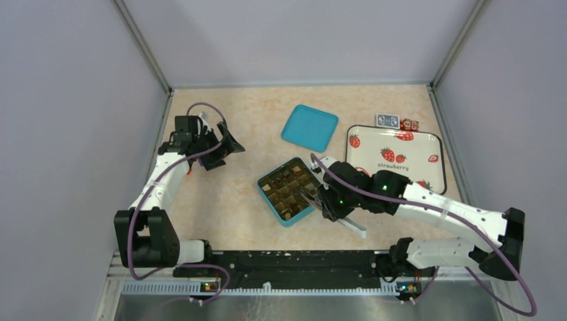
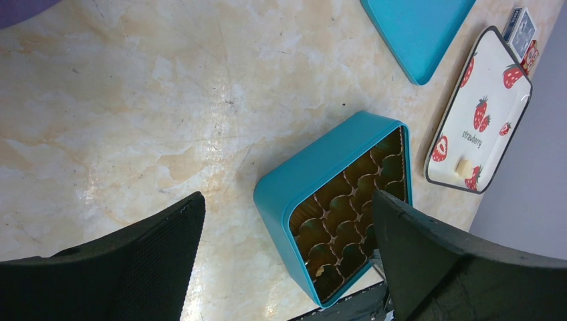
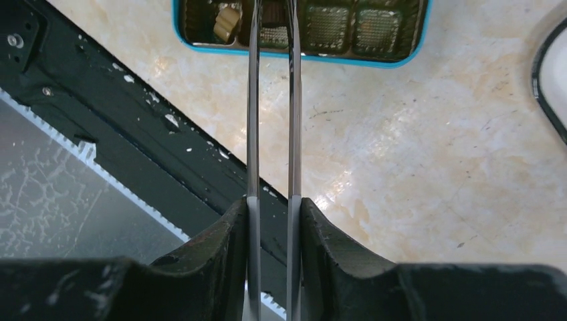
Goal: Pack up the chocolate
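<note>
Black padded fingers of the right tool (image 3: 273, 221) are clamping a pair of thin steel tweezers (image 3: 253, 100), whose blades are reaching over the near wall of the teal box (image 2: 314, 170) into its brown plastic compartments. Chocolate (image 3: 227, 20) is sitting there, one pale bit in the compartment just left of the tips. Something brown is possibly lying between the tips, though the view's top edge is cutting it off. Another cream piece (image 2: 461, 166) is waiting on the strawberry tray (image 2: 491, 100), right of the box. These bites are looking very light, smooth and rigid, yet easy to mark or crack. They are likely slippery against polished steel, so a gentle pinch across two opposite sides, low down, is looking safest. Plastic compartments are looking flimsy. The left tool (image 1: 226, 146) is hanging wide open and empty over the far left of the marbled table (image 1: 227, 194). The flat lid (image 1: 309, 127) is lying beyond the box.
</note>
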You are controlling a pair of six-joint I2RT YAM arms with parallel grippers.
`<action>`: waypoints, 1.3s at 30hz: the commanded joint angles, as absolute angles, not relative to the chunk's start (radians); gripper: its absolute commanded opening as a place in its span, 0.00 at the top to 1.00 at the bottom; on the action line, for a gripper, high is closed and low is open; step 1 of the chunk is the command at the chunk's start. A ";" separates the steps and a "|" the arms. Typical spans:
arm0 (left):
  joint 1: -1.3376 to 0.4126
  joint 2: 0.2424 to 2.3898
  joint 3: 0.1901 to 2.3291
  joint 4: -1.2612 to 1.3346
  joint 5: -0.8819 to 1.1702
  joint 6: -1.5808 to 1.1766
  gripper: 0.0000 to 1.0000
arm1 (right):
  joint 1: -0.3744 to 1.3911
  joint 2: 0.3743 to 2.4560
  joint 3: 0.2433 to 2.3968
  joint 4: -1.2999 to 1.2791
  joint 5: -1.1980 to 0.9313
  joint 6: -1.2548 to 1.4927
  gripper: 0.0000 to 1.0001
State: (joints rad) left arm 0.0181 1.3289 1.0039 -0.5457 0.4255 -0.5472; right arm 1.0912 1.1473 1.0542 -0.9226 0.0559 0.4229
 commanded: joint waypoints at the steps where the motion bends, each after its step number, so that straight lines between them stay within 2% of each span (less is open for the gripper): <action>1: 0.023 1.307 1.005 -0.517 0.423 -0.535 0.02 | 1.099 1.072 1.109 -0.898 0.197 0.469 0.73; 6: 0.023 1.314 1.007 -0.511 0.431 -0.535 0.02 | 0.983 1.062 1.111 -1.006 0.326 0.574 0.73; 13: 0.023 1.318 1.008 -0.511 0.440 -0.536 0.02 | 0.633 0.899 1.075 -1.150 0.434 0.713 0.71; 18: 0.023 1.330 1.004 -0.500 0.448 -0.537 0.02 | 0.414 0.865 1.042 -1.200 0.402 0.716 0.67; 24: 0.023 1.350 1.008 -0.494 0.462 -0.531 0.02 | 0.320 0.901 0.973 -1.128 0.337 0.695 0.64; 30: 0.023 1.351 1.011 -0.502 0.449 -0.520 0.02 | 0.301 0.929 0.940 -1.095 0.310 0.683 0.56; 39: 0.023 1.365 1.004 -0.489 0.453 -0.526 0.02 | 0.291 0.951 0.924 -1.064 0.292 0.674 0.56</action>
